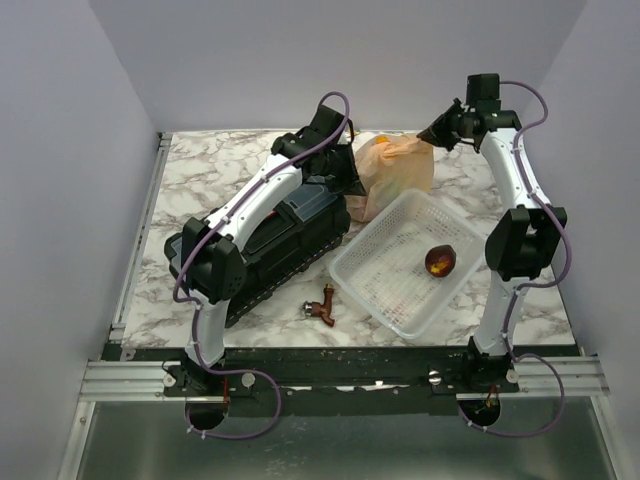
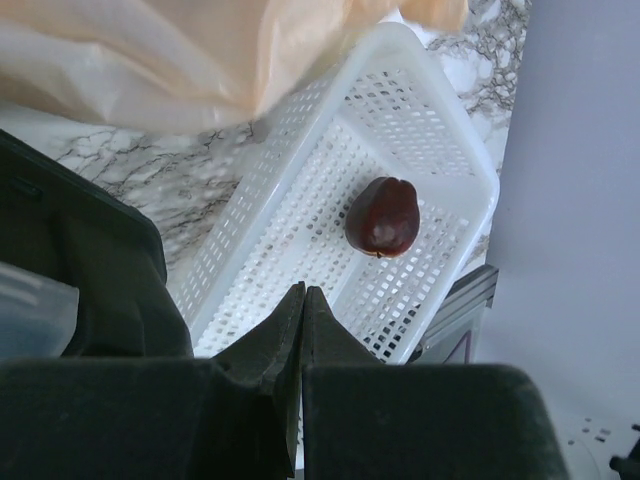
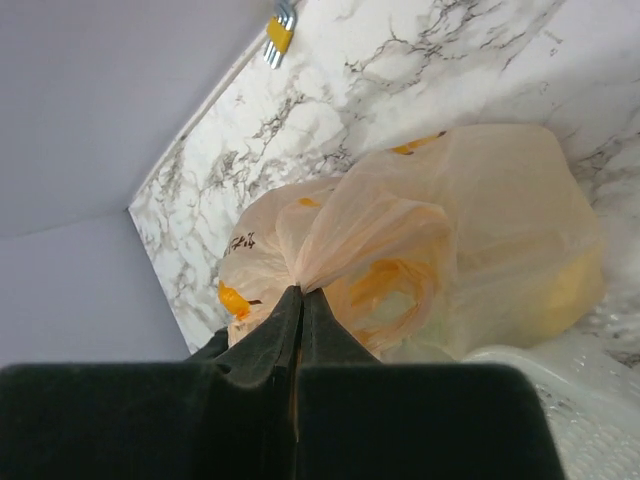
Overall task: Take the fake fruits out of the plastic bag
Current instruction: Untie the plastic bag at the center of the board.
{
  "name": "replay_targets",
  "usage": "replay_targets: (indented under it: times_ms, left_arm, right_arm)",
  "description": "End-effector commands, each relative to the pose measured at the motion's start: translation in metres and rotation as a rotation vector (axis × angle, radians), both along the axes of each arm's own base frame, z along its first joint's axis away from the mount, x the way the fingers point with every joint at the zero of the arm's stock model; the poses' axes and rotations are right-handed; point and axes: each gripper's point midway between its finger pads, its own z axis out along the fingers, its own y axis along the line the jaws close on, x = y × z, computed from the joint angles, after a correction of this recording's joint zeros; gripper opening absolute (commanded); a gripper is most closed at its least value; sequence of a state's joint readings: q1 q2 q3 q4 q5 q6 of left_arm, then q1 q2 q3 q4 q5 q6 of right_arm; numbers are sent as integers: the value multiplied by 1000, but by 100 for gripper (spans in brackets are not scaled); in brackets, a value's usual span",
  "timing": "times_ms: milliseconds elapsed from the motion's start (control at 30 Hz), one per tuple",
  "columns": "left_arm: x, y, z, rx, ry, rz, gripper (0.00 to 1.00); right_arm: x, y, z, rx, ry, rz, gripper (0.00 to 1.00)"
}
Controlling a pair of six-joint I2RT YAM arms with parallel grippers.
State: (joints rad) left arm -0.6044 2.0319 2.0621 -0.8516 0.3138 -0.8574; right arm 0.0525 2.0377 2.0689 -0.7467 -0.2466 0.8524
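At the far corner of the basket (image 1: 371,230), touching its rim, the plastic bag (image 1: 395,172) is found, and the fake fruits (image 3: 578,288) are seen inside only as a yellow bulge. A gathered fold is pinched by the closed right gripper (image 3: 300,292), with the bulk lying beyond it. The left gripper (image 2: 304,300), closed and empty, is held over the basket.

**Robot lab test cell**

Two robot arms (image 1: 250,205) bolted to an aluminium rail (image 1: 120,378) at the edge of a marble-print table (image 1: 200,170). Plain pale walls (image 1: 350,60) box it on three sides. Purple cables (image 1: 240,434) loop from the bases.
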Motion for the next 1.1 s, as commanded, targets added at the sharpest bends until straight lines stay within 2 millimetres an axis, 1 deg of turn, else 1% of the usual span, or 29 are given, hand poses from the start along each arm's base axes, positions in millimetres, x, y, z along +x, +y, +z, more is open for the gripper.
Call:
replay_targets:
  times_ms: [0,100,167,233,267,333,400,467,533,600,633,733,833,933,1067]
  left_arm:
    - [-12,9,21,8,-51,-14,0]
    - [-8,11,34,25,-117,-45,0]
    - [0,17,45,67,-166,-39,1]
    - [12,19,58,87,-224,-25,13]
    - [17,19,61,89,-242,-12,22]
    - [26,15,65,69,-259,18,37]
    - [33,9,66,38,-267,51,48]
    - [42,5,67,15,-285,75,55]
    - [51,0,65,3,-296,88,59]
    - [59,-2,60,15,-308,105,69]
    - [62,-3,56,25,-312,114,71]
    - [70,-9,49,45,-365,111,72]
    - [73,-19,41,48,-384,78,72]
    - [68,-29,36,14,-363,37,72]
    - [55,-40,31,-6,-359,-23,72]
  right_arm:
    - [12,14,-9,121,22,61,1]
    - [6,21,-5,131,1,144,1]
    - [-4,26,7,136,-46,202,1]
    - [-15,31,14,145,-84,248,1]
    - [-20,33,16,147,-98,267,1]
    - [-32,35,15,144,-101,298,1]
    - [-42,37,14,140,-110,334,1]
    - [-52,38,13,132,-117,358,1]
    - [-61,39,13,124,-128,387,1]
    - [-69,40,13,120,-134,399,1]
    - [-72,39,13,117,-138,402,1]
    - [-79,41,14,116,-150,418,1]
    - [-83,41,13,117,-148,429,1]
    - [-83,41,13,113,-149,427,1]
    - [-81,41,13,116,-150,431,1]
